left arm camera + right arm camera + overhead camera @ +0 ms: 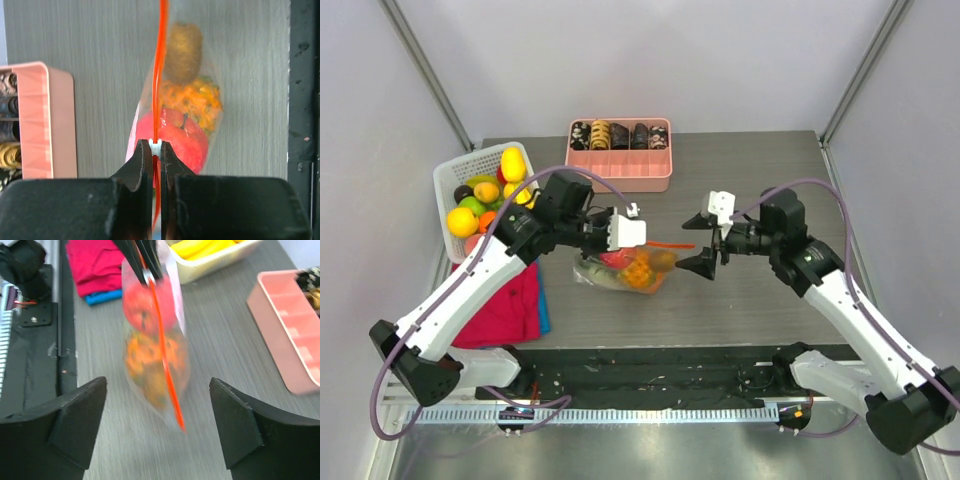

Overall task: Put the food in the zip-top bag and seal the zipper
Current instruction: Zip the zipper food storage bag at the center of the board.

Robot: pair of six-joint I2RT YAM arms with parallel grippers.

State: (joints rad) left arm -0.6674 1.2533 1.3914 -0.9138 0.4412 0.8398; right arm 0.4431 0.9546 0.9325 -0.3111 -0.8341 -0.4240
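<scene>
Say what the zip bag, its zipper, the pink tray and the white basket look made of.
Zip-top bag: thin clear plastic film, glossy, crinkled; red fruit shows through. Zipper: orange-red strip, probably stiffer plastic. Pink tray: rigid moulded plastic, smooth. White basket: likely hard plastic, lattice walls.

walls (pixel 650 60): plain pale panels | corner posts (pixel 428 72): grey, apparently metal | table (pixel 750 300): grey wood-grain | light: even

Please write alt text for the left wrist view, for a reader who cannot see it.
The left pincer is shut on the zipper at its white slider. Beyond it the clear bag holds a red fruit, a pineapple and a brown fruit; a pink tray stands at the left on the grey table.
</scene>
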